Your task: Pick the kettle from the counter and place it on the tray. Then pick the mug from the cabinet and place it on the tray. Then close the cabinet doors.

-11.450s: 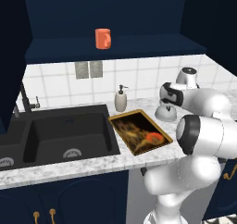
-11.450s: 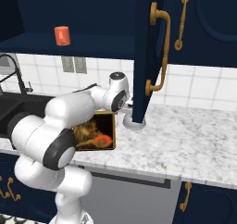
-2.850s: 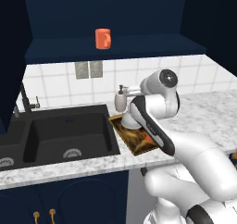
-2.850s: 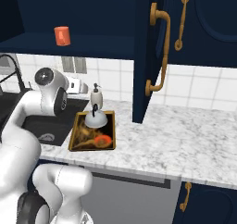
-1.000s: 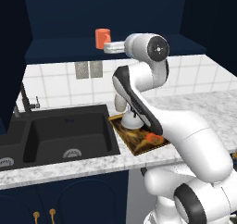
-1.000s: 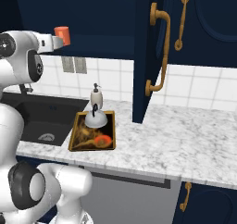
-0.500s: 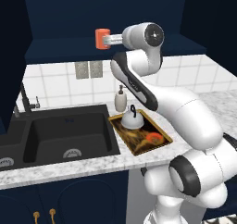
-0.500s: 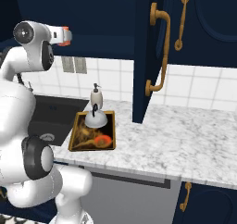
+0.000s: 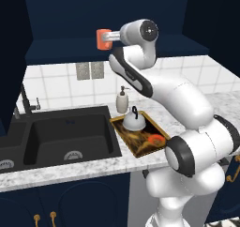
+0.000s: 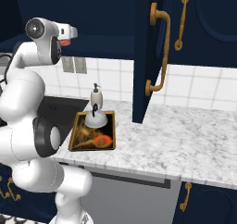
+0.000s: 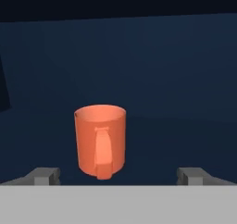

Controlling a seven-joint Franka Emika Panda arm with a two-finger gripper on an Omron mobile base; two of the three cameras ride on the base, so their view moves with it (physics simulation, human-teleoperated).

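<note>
Large dark navy cabinet (image 9: 108,19) up on the wall, its inside open to view, navy shelf (image 9: 65,50) running across it above the tiled wall. Tall navy cabinet door (image 10: 150,56) swung out toward the near side in the right base view, long curved brass handle (image 10: 159,52) on its edge.

White-grey speckled table (image 10: 185,140) below, with a black double sink (image 9: 65,137) set into its left part in the left base view.

White arm reaching up from the base, hand level with the cabinet shelf.

Flat tray (image 9: 140,148) with golden-brown rim and dark, orange-red pictured base lying on the table just right of the sink; same tray (image 10: 111,137) seen left of the open door in the right base view.

Silver-grey kettle (image 9: 133,121) with black arched handle sitting upright on the far end of the tray, also seen at (image 10: 95,119). Cream pump-top soap bottle (image 9: 122,101) standing on the table just beyond the tray, close behind the kettle.

Orange-red mug (image 11: 100,140) upright on the shelf inside the cabinet, loop handle turned toward the hand camera; same mug (image 9: 102,39) at the end of the hand in the left base view.

Fingers (image 11: 119,176) spread to full width, holding nothing, one tip on each side of the mug's base and well clear of it, mug nearer the left tip in the hand view.
</note>
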